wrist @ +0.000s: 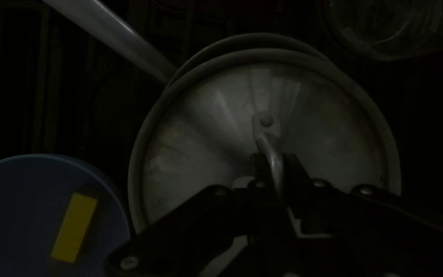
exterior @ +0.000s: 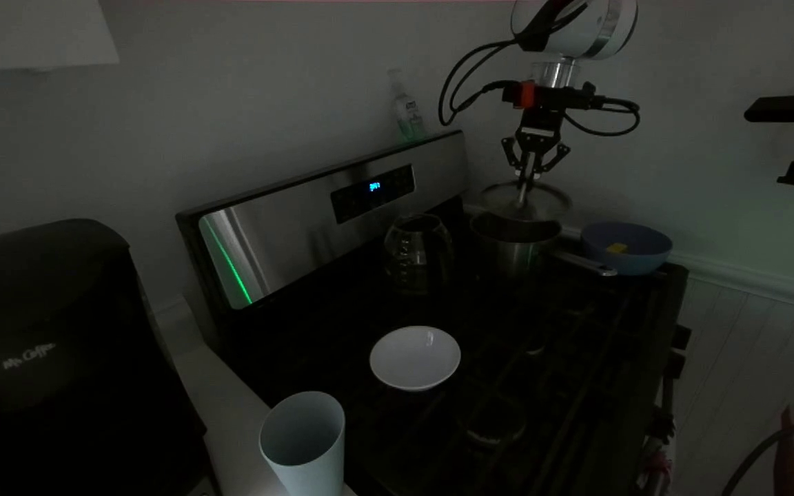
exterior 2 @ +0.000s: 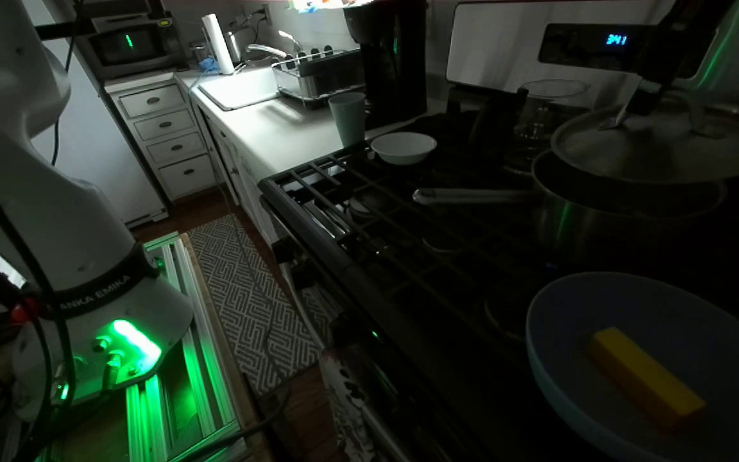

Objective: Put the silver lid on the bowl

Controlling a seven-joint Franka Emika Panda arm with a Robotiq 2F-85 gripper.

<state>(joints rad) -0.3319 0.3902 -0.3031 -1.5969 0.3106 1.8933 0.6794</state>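
Observation:
The silver lid (wrist: 206, 127), round shiny metal with a loop handle, hangs from my gripper (wrist: 276, 158), which is shut on that handle. In both exterior views the lid (exterior: 548, 200) (exterior 2: 658, 154) is above the steel pot (exterior: 517, 255) (exterior 2: 575, 224), overlapping its opening. In the wrist view the pot's rim (wrist: 252, 37) shows past the lid's upper edge. The bluish-grey bowl (exterior 2: 562, 366) stands beside the pot with a yellow block (exterior 2: 645, 378) inside. The bowl also shows in the wrist view (wrist: 14, 200) at lower left and in an exterior view (exterior: 638, 263). The lid's lower part is hidden by my fingers in the wrist view.
The pot's long handle (exterior 2: 472, 196) sticks out over the stove. A glass carafe (exterior: 418, 251) stands close to the pot, by the stove's back panel (exterior: 287, 241). A white bowl (exterior: 414, 358) and a pale cup (exterior: 307, 441) stand farther off. The scene is dark.

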